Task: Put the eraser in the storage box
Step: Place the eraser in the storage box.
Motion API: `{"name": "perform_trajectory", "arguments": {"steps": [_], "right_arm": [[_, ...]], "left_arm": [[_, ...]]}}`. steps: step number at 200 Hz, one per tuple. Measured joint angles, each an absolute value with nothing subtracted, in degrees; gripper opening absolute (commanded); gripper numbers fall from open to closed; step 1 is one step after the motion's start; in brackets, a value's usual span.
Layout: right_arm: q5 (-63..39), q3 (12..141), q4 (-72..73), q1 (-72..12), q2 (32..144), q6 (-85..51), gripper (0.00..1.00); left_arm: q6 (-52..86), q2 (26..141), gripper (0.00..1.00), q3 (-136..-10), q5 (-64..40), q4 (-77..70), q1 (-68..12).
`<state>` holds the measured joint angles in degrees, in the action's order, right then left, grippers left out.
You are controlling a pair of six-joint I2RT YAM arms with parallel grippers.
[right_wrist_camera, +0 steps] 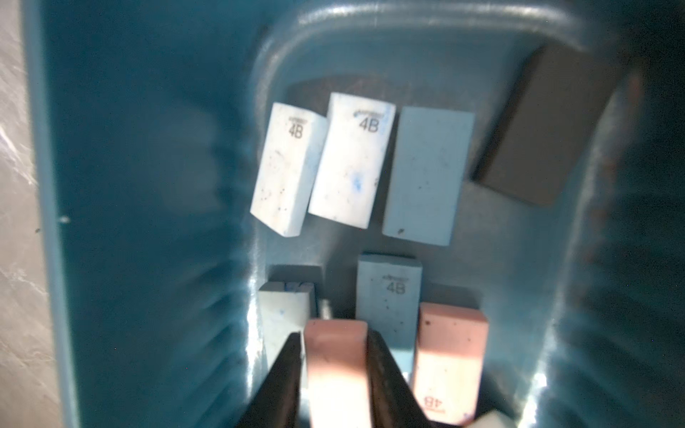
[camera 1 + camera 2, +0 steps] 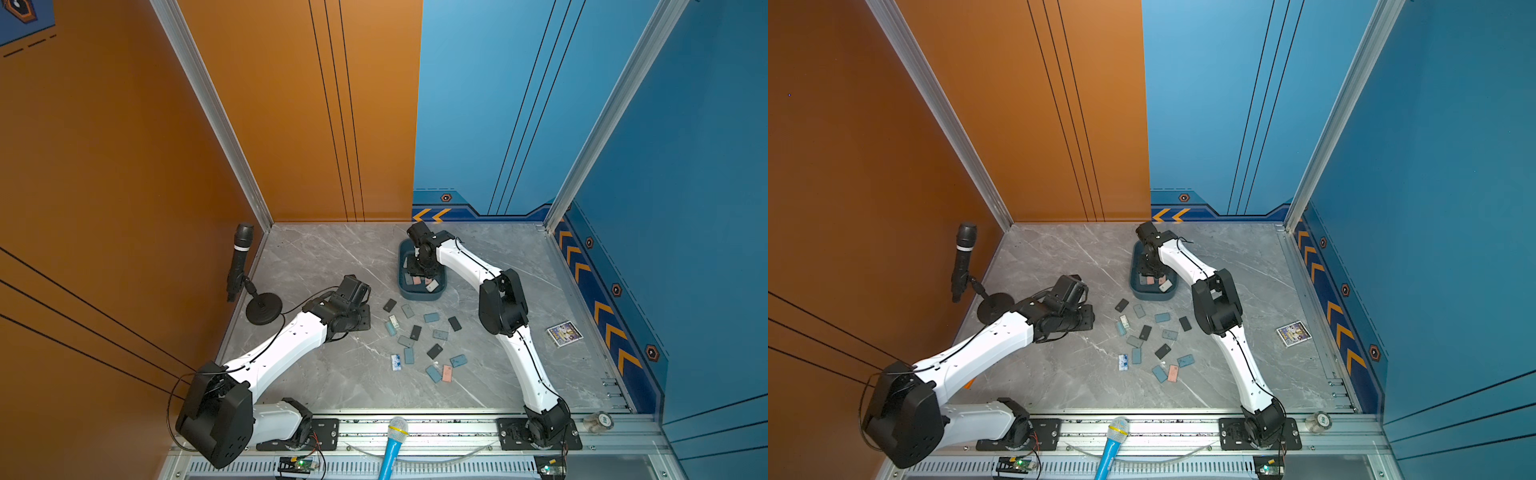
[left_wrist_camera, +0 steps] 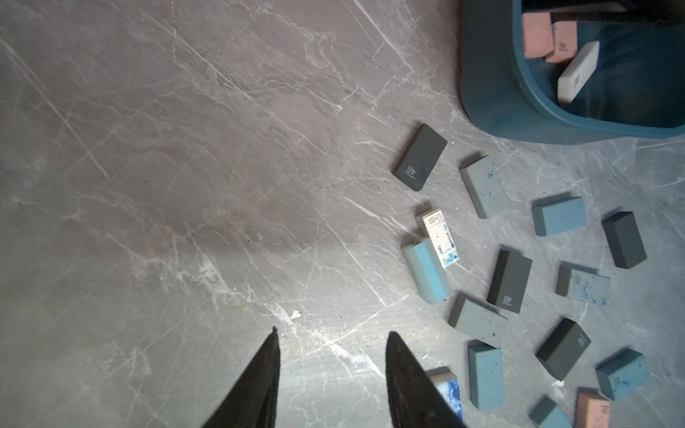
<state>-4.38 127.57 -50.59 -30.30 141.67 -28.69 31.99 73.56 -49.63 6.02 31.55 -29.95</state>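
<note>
The dark teal storage box [image 2: 422, 296] [image 2: 1152, 296] stands at the back middle of the table, and my right gripper [image 2: 422, 272] reaches down into it. In the right wrist view the gripper [image 1: 335, 335] is opening to release a pink eraser [image 1: 337, 370], its fingers still on either side, low inside the box [image 1: 148, 148]. Several erasers lie on the box floor, among them a second pink one [image 1: 448, 367]. My left gripper [image 3: 331, 331] [image 2: 365, 318] hovers open and empty over bare table, left of several loose erasers [image 2: 415, 332] [image 3: 420, 157].
A black microphone on a stand [image 2: 241, 266] is at the left edge. A blue microphone [image 2: 392, 446] lies over the front rail. A picture card [image 2: 564, 333] lies at the right. A tape roll [image 2: 598, 422] sits on the front right rail.
</note>
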Motion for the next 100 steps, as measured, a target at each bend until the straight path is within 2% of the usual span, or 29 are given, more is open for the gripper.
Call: {"name": "perform_trajectory", "arguments": {"steps": [67, 100], "right_arm": [[-4.3, 128.1, -51.9, -30.5, 141.2, -28.3, 0.49], [-4.0, 126.5, -52.7, -31.2, 136.2, -27.6, 0.54]], "left_arm": [[32.2, 71.7, 0.51, -49.6, 6.0, 31.8, -30.0], [32.6, 70.4, 0.51, -49.5, 5.5, 31.8, -30.0]]}}
